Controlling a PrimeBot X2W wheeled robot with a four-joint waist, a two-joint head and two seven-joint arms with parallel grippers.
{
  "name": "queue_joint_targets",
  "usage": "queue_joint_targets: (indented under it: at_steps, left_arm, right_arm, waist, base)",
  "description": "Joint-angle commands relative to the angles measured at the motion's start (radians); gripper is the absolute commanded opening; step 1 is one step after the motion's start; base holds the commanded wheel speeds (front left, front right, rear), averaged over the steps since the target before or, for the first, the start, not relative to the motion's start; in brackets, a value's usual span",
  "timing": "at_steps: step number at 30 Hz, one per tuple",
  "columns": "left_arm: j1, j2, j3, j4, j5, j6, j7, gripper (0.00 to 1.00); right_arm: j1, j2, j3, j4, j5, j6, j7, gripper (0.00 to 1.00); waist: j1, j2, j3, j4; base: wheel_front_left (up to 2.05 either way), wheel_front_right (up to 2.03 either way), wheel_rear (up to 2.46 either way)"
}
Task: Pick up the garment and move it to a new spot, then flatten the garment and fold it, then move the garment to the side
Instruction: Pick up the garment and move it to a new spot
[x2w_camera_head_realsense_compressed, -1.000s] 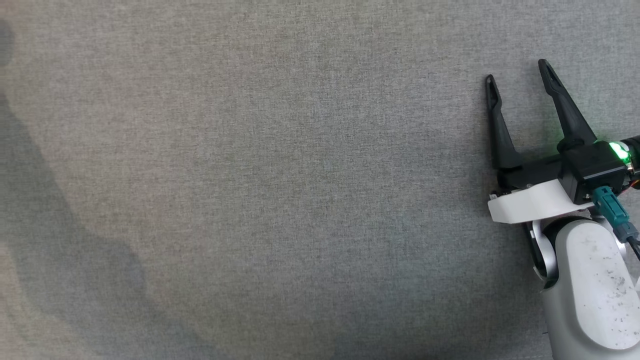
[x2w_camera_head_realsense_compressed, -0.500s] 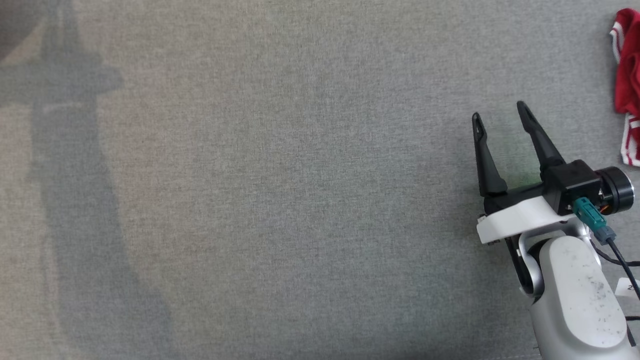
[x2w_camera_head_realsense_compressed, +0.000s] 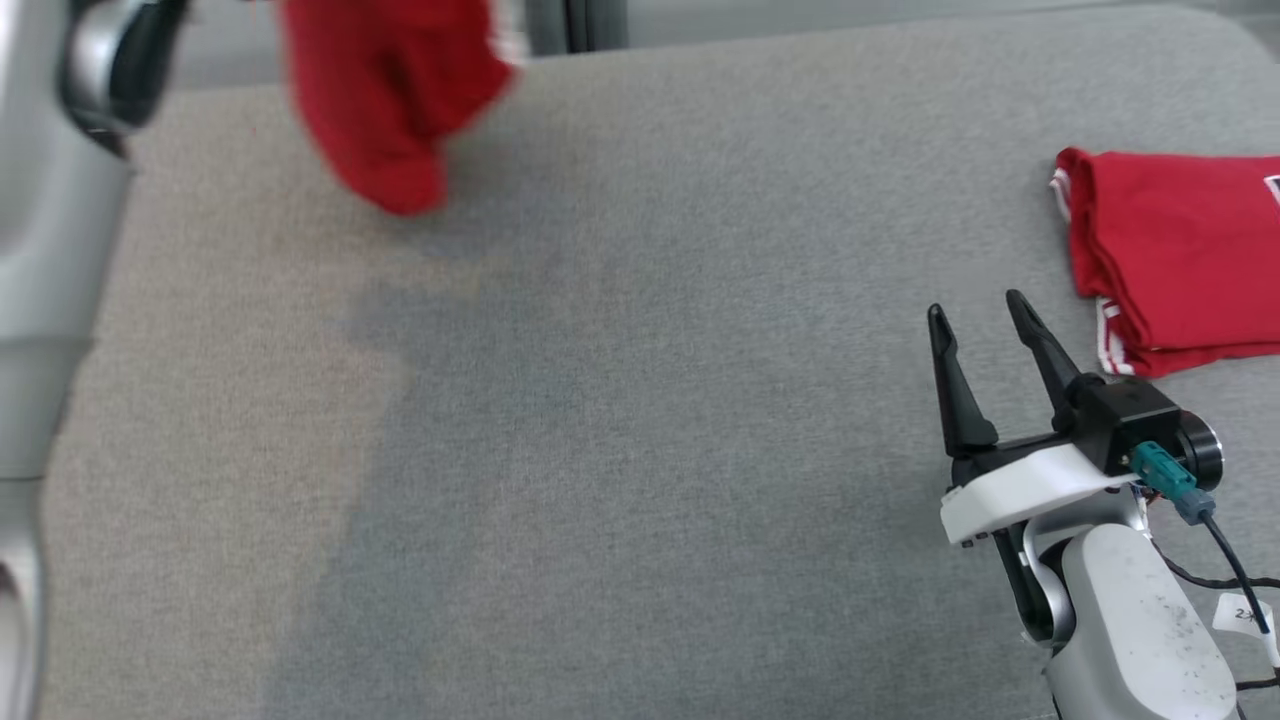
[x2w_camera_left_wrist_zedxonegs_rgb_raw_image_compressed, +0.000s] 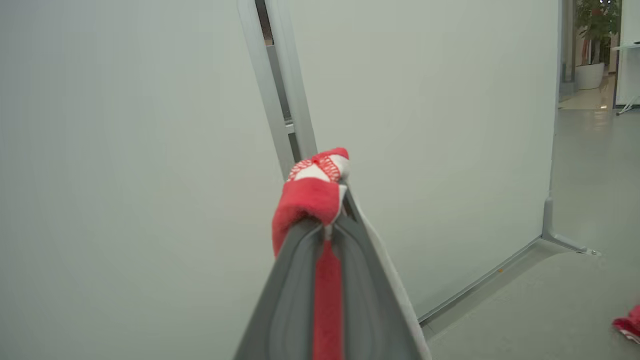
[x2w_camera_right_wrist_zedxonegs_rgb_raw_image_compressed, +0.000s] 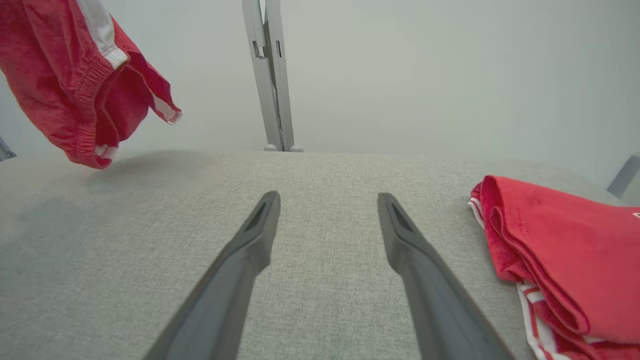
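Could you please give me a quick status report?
Left gripper shut on red garment, hanging above table. Right gripper open, empty. Folded red cloth lies right, out of the way.

soft, even light all round, bright but flat, with no hard glare. from the head the hanging garment (x2w_camera_head_realsense_compressed: 390, 110) is smeared with motion blur, and a broad dim shadow lies under it on the grey tabletop (x2w_camera_head_realsense_compressed: 640, 420). the left gripper (x2w_camera_left_wrist_zedxonegs_rgb_raw_image_compressed: 327, 225) goes soft and out of focus close to its lens. the right wrist picture is crisp. a pale sheen sits on the far floor (x2w_camera_left_wrist_zedxonegs_rgb_raw_image_compressed: 590, 105).
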Motion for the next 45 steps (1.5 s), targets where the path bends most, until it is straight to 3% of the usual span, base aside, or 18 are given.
queue_joint_targets:
  at_steps: [1, 7, 16, 23, 30, 31, 32, 33, 38, 45]
  left_arm:
    - [0.03, -0.027, 0.003, -0.029, -0.022, 0.014, 0.007, 0.0]
    - [0.185, -0.12, -0.006, -0.133, -0.096, 0.077, -0.002, 0.0]
    - [0.599, -0.133, 0.05, -0.054, -0.237, 0.132, -0.137, 0.0]
    - [0.757, -0.111, 0.141, 0.089, -0.304, 0.14, -0.222, 0.0]
    - [0.805, -0.127, 0.21, 0.178, -0.328, 0.097, -0.244, 0.0]
    - [0.809, -0.13, 0.216, 0.184, -0.324, 0.091, -0.246, 0.39]
    - [0.815, -0.132, 0.223, 0.191, -0.318, 0.082, -0.247, 0.93]
    - [0.82, -0.133, 0.228, 0.196, -0.311, 0.078, -0.248, 1.0]
    - [0.861, -0.136, 0.341, 0.139, -0.207, 0.076, -0.247, 1.0]
    - [1.002, -0.19, 0.499, -0.023, 0.012, 0.049, -0.246, 1.0]
  right_arm:
    - [0.02, -0.004, -0.008, -0.005, 0.011, -0.002, -0.004, 1.0]
    - [0.04, -0.004, -0.054, -0.018, 0.028, -0.002, -0.005, 1.0]
    - [0.063, -0.004, -0.069, -0.015, 0.04, -0.002, -0.005, 1.0]
    - [0.062, -0.004, -0.065, -0.006, 0.034, -0.002, -0.005, 1.0]
    - [0.048, -0.004, -0.051, 0.005, 0.027, -0.002, -0.005, 1.0]
    - [0.047, -0.004, -0.049, 0.006, 0.026, -0.002, -0.005, 1.0]
    - [0.048, -0.004, -0.046, 0.006, 0.025, -0.002, -0.005, 1.0]
    - [0.05, -0.004, -0.044, 0.007, 0.024, -0.002, -0.005, 1.0]
    - [0.061, -0.004, -0.042, 0.015, 0.019, -0.002, -0.005, 1.0]
    - [0.091, -0.004, -0.034, 0.03, 0.015, -0.002, -0.005, 1.0]
  waist:
    - [0.0, -0.0001, -0.081, -0.047]
    - [0.0, -0.0001, -0.09, -0.05]
    - [0.0, -0.0001, -0.059, -0.054]
    - [0.0, -0.0001, -0.036, -0.044]
    - [0.0, -0.0001, -0.027, -0.032]
    - [0.0, -0.0001, -0.027, -0.031]
    - [0.0, -0.0001, -0.028, -0.031]
    - [0.0, -0.0001, -0.029, -0.03]
    - [0.0, -0.0001, -0.041, -0.02]
    - [0.0, -0.0001, -0.088, -0.006]
  base:
    - [0.0, 0.0, 0.0]
    - [0.0, 0.0, 0.0]
    - [0.0, 0.0, 0.0]
    - [0.0, 0.0, 0.0]
    - [0.0, 0.0, 0.0]
    - [0.0, 0.0, 0.0]
    - [0.0, 0.0, 0.0]
    - [0.0, 0.0, 0.0]
    - [0.0, 0.0, 0.0]
    - [0.0, 0.0, 0.0]
